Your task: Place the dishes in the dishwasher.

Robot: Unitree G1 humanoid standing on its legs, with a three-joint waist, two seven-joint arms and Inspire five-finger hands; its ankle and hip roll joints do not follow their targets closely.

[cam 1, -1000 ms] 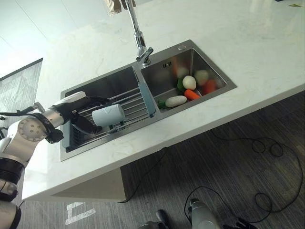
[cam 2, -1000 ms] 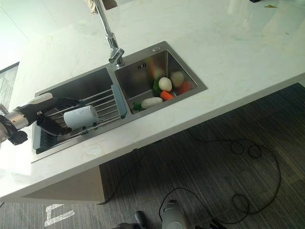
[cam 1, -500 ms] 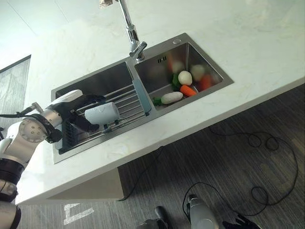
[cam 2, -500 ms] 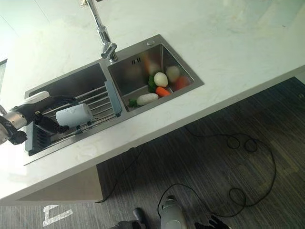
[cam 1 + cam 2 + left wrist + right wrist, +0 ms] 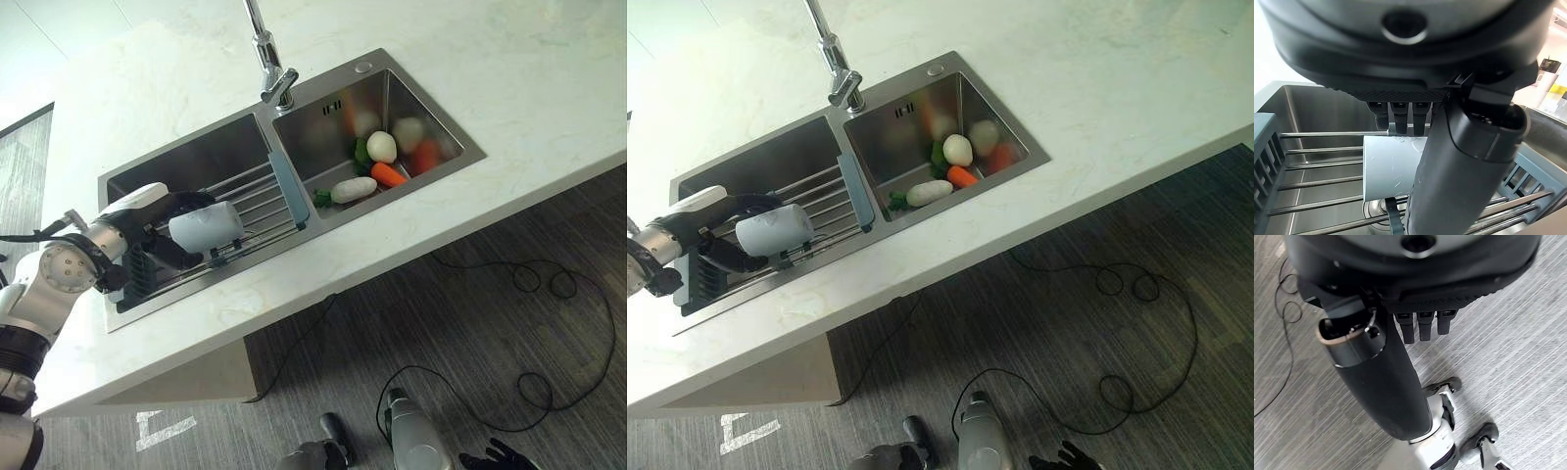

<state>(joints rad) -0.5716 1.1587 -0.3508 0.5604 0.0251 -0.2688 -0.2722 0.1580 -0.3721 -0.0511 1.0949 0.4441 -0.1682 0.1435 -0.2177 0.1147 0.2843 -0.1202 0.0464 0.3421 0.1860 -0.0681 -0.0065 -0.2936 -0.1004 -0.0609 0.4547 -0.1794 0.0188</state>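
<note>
Left hand: the dark left hand (image 5: 165,227) reaches into the left basin of the sink, fingers (image 5: 1400,111) curled over the far side of the cup and thumb (image 5: 1459,176) on its near side, still open and not yet gripping the cup.
Cup: the pale blue-white cylindrical cup (image 5: 206,226) lies on its side on the rack, not yet held in the left hand.
Rack: a grey-blue-framed drying rack with metal rods (image 5: 257,201) spans the left basin.
Sink: a stainless steel double-basin sink (image 5: 436,130) is set into the pale marble-patterned counter (image 5: 529,69), with a chrome tap (image 5: 266,61) behind the divider.
Right basin: holds toy vegetables, among them an orange carrot (image 5: 388,174), a white radish (image 5: 354,190) and a white egg-shaped piece (image 5: 381,147).
Right hand: the dark right hand (image 5: 1420,318) hangs low over the grey striped floor (image 5: 1518,357), fingers relaxed and holding nothing.
</note>
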